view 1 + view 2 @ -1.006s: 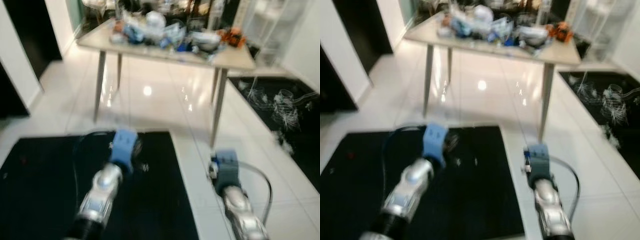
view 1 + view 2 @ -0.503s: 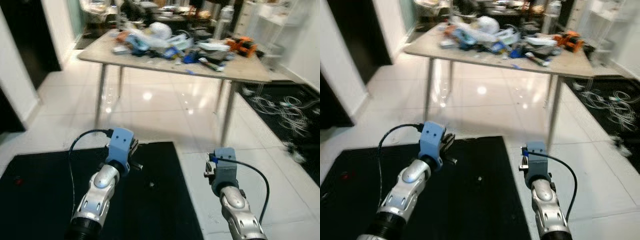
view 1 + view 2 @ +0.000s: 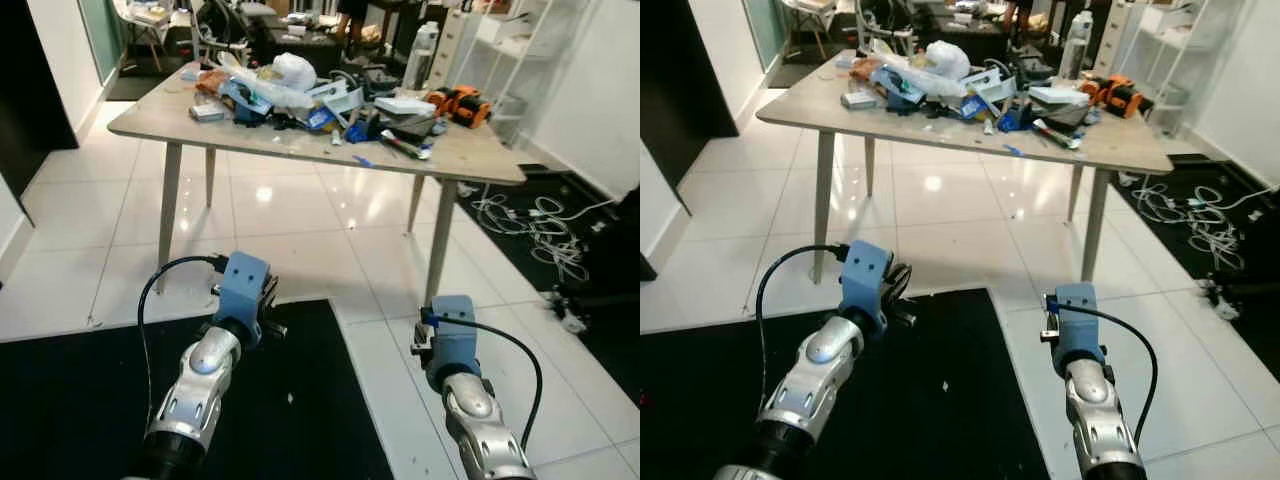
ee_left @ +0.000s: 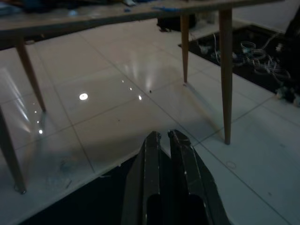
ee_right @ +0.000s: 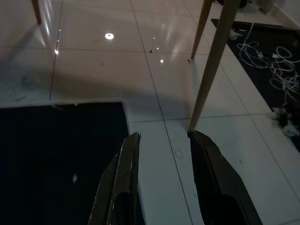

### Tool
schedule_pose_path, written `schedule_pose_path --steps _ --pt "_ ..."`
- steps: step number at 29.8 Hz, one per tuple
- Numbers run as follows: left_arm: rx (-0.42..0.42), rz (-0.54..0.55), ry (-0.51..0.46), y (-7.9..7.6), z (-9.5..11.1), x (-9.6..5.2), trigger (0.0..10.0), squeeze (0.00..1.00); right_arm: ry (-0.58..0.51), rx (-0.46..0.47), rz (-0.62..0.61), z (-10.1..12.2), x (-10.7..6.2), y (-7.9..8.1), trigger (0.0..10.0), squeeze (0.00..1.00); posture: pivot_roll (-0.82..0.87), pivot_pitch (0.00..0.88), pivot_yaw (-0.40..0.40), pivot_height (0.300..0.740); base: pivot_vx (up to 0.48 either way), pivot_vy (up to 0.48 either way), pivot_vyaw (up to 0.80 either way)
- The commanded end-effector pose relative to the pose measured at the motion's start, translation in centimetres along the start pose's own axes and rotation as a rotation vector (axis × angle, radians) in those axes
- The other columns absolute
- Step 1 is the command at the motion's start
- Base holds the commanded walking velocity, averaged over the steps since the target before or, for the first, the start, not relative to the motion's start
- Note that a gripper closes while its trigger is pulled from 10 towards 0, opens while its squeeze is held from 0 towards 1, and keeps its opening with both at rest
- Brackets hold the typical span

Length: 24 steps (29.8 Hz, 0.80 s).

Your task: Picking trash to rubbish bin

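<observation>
Ahead of both empty grippers stands the cluttered table; left gripper pinched narrow, right gripper spread wide; best walk closer before reaching.

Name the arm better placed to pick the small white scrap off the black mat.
Right, probably. The right gripper is open, with the white scrap on the black mat well below and to the left of its fingers; the left gripper is shut.

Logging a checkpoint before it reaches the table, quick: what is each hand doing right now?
Left hand: closed, fingers pressed together, holding nothing.
Right hand: open, fingers apart, empty, above the floor.
</observation>
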<state>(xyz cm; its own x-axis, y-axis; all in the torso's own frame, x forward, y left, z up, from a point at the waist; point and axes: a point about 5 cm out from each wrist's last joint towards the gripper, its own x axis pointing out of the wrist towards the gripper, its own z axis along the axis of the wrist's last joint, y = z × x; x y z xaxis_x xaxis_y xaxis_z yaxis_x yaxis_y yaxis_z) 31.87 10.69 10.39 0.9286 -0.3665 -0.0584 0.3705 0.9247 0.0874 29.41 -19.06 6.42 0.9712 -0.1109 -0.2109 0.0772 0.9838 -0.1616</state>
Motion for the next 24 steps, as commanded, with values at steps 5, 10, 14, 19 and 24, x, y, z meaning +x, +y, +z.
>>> schedule_pose_path --steps 5,10,14,19,24 --pt "0.012 -0.003 0.015 -0.2 -0.2 0.1 10.0 0.0 -0.003 -0.044 0.013 0.2 0.1 -0.3 10.0 0.0 -0.13 0.049 -0.044 0.74 0.426 0.0 0.0" --pt "0.017 -0.004 0.024 -0.2 -0.3 0.1 10.0 0.0 0.001 -0.058 0.019 0.1 0.1 -0.1 10.0 0.0 -0.13 0.049 -0.044 0.74 0.425 0.0 0.48" --pt "0.018 0.008 0.032 0.1 -0.5 0.0 10.0 0.0 0.004 -0.041 0.031 0.0 0.1 0.2 10.0 0.0 -0.12 0.051 -0.04 0.74 0.424 0.0 0.49" --pt "0.023 0.059 0.061 1.0 -1.0 -0.2 10.0 0.0 0.023 -0.027 0.069 -0.3 0.1 0.7 10.0 0.0 -0.12 0.051 -0.039 0.74 0.418 0.0 0.0" --pt "0.054 0.163 0.129 2.4 -2.1 -0.7 10.0 0.0 -0.011 -0.017 0.129 0.2 0.2 1.3 10.0 0.0 -0.11 0.047 -0.043 0.74 0.415 0.0 0.0"
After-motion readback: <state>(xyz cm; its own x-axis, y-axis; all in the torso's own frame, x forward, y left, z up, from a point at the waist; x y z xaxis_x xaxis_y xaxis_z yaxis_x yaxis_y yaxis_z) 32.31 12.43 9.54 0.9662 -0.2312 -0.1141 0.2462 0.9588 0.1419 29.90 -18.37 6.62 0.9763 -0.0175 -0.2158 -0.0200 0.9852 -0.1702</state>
